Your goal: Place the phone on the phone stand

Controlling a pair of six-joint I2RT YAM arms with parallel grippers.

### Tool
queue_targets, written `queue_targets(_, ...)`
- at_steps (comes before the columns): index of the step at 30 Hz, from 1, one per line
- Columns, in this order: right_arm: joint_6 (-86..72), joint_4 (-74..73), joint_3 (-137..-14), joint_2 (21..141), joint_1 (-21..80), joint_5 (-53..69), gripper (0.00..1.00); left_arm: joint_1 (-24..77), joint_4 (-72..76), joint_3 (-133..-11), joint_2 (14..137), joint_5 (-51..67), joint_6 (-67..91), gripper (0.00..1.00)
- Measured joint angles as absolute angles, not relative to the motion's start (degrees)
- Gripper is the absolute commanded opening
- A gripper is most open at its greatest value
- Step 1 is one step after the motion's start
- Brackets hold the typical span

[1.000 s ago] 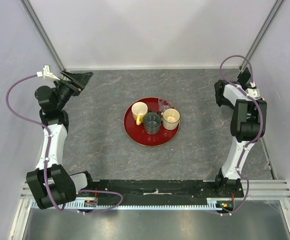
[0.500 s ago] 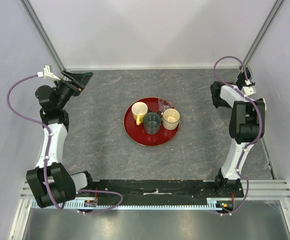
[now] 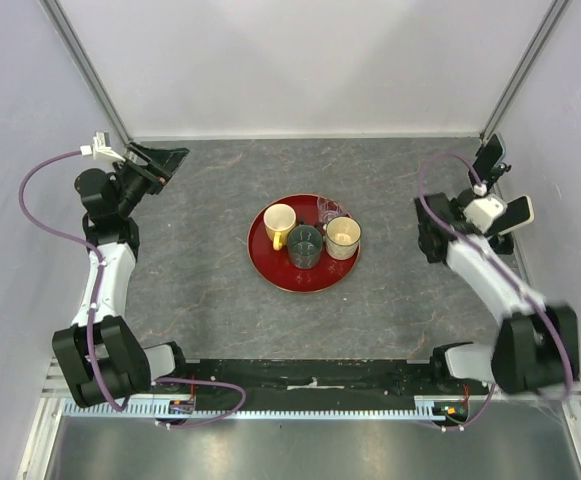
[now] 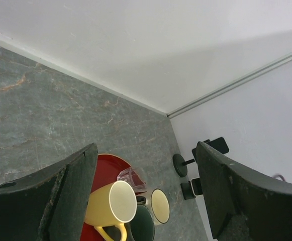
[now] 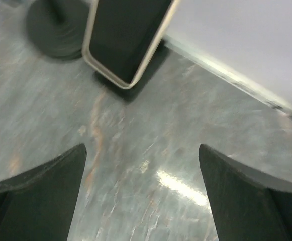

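Grey marbled table (image 3: 200,300), white walls on 3 sides, 2 arms at the near edge. Mid-table sits a red tray (image 3: 266,272) with 4 cups, well apart from the action and not part of the task.

Far right corner has the phone (image 5: 125,35): dark screen, pale rim, tilted up near the wall, just beside the round base of the phone stand (image 5: 50,26). The right wrist view cuts off its top, so I cannot tell if it sits in the cradle or only leans. Its lower corner looks very close to the tabletop, maybe touching.

Near it hovers the right gripper (image 5: 141,148), jaws spread wide, nothing between them. Far left, the left gripper (image 4: 146,148) is also wide and empty, aimed across toward the tray.

Judgement: placement looks done or nearly done, with no grip on the phone. Risks from here:
1. The phone is not seated, so it slides down the stand or tips flat onto the table. The cause would be a shallow lean with no lip catching it.
2. The right fingers or wrist clip the phone or the stand base on any move, since they are close and the stand looks light.
3. The wall is right behind, leaving little room to correct.

Top view shows the right arm blurred, so its exact clearance is unclear. The left arm is no threat.
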State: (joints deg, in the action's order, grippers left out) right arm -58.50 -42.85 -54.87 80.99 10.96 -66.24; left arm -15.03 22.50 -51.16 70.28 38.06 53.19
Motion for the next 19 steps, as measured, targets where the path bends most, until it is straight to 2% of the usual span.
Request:
queue_targets(5,-37.82,-21.93,-37.69,54.57,9.91,-30.92,0.98,-13.82,22.31,-51.24,70.72,38.11,51.57,0.85)
queue_targets(9,-32.25,-15.77,-34.09,45.6,10.17,-9.58,0.98,-8.71,21.06,-52.23,70.72,38.06,48.56,0.85)
queue_targets(13,-30.5,-18.5,-31.51,36.18,10.28,-0.62,0.98,2.17,17.85,-53.25,69.56,36.03,42.44,0.9)
queue_targets(18,-31.53,-25.89,-31.64,14.11,10.28,3.36,0.98,23.27,11.94,-53.01,61.91,28.23,31.14,0.92)
queue_targets(19,-32.03,-27.24,-33.26,12.84,10.28,3.36,0.98,26.92,11.68,-52.56,59.57,26.7,29.15,0.92)
